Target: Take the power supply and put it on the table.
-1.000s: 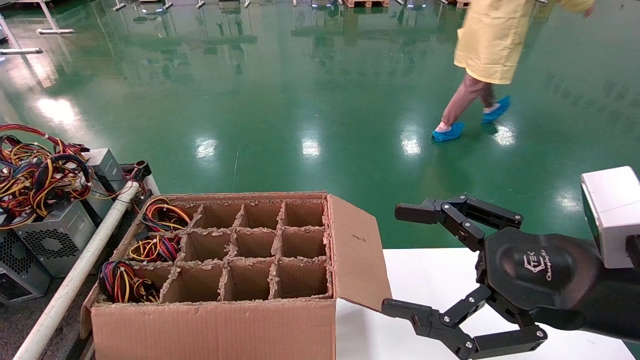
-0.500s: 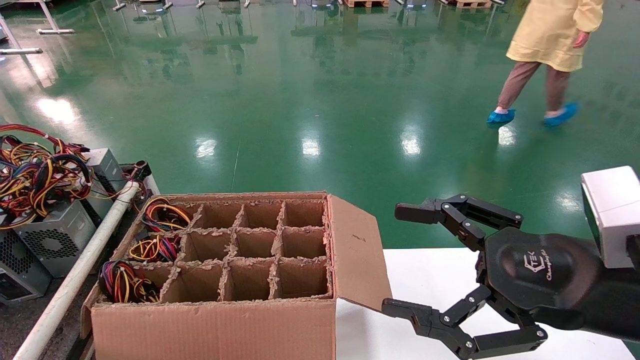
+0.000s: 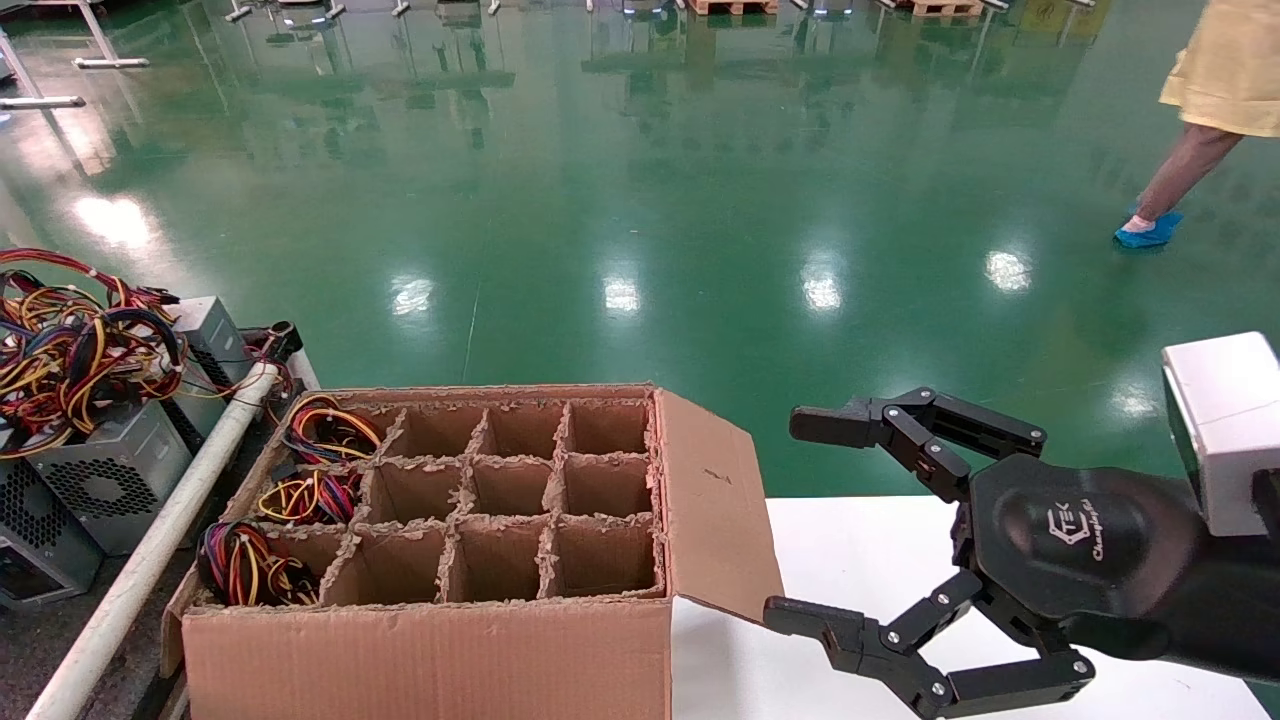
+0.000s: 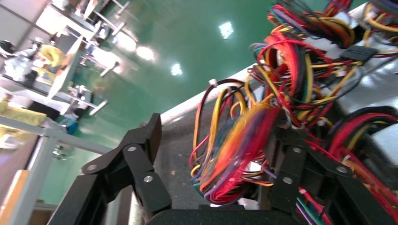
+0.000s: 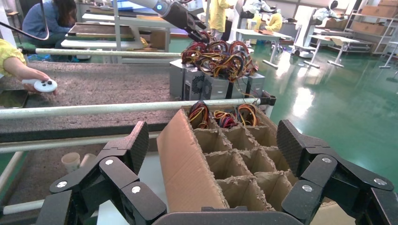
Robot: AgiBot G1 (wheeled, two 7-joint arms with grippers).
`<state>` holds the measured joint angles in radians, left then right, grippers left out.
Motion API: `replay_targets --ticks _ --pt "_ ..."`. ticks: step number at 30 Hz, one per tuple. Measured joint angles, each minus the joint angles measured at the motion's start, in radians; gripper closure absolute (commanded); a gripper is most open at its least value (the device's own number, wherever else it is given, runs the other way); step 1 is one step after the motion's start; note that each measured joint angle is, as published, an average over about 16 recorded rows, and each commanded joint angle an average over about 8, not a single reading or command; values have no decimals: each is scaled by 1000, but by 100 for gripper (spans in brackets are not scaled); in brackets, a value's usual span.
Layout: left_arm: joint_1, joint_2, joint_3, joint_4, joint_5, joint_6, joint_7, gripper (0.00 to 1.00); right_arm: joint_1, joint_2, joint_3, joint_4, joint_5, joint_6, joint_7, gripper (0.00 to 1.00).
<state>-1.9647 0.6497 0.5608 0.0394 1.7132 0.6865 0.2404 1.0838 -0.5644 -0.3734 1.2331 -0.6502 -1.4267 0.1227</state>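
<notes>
Green glossy floor [image 3: 620, 200] fills the background; a person in a yellow coat [image 3: 1215, 70] walks at 2 o'clock. Head view: cardboard box [image 3: 430, 650] with a divider grid sits at 7 o'clock on the white bench [image 3: 860, 540], one flap hanging open on its right side. Its three leftmost cells hold wire bundles [image 3: 310, 495]; the other cells look bare. Grey power supplies [image 3: 110, 475] with round vent grilles and tangled red, yellow and black wires lie at 9 o'clock, past a white pipe [image 3: 150, 560], well apart from the right gripper [image 3: 800, 520]. That gripper hovers over the bench at 4 o'clock, just beside the flap, jaws spread wide and holding nothing. The left arm is not visible in this view.

Left wrist view: left gripper [image 4: 218, 154] sits right at a wire bundle [image 4: 244, 150]; jaws apart with wires between them, but cannot tell whether they grip.

Right wrist view: right gripper [image 5: 213, 147] jaws released, framing the box [image 5: 187, 173]. Beyond it the power supplies [image 5: 206, 84] sit on a dark mat, with the left arm [image 5: 180, 16] reaching down onto their wires.
</notes>
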Motion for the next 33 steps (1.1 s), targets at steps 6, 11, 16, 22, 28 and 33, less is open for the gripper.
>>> replay_targets --ticks 6,11,16,22,28,33 --pt "-42 9 21 21 30 34 -35 0 0 0 0 0 0 0 0 0" --pt "-66 15 28 33 40 49 -50 0 0 0 0 0 0 0 0 0" --pt "-85 21 39 49 54 56 -60 0 0 0 0 0 0 0 0 0" --pt "-112 28 60 77 82 66 -71 0 0 0 0 0 0 0 0 0" --pt "-136 34 82 104 113 89 -63 0 0 0 0 0 0 0 0 0" --pt "-151 36 94 120 131 109 -37 0 0 0 0 0 0 0 0 0"
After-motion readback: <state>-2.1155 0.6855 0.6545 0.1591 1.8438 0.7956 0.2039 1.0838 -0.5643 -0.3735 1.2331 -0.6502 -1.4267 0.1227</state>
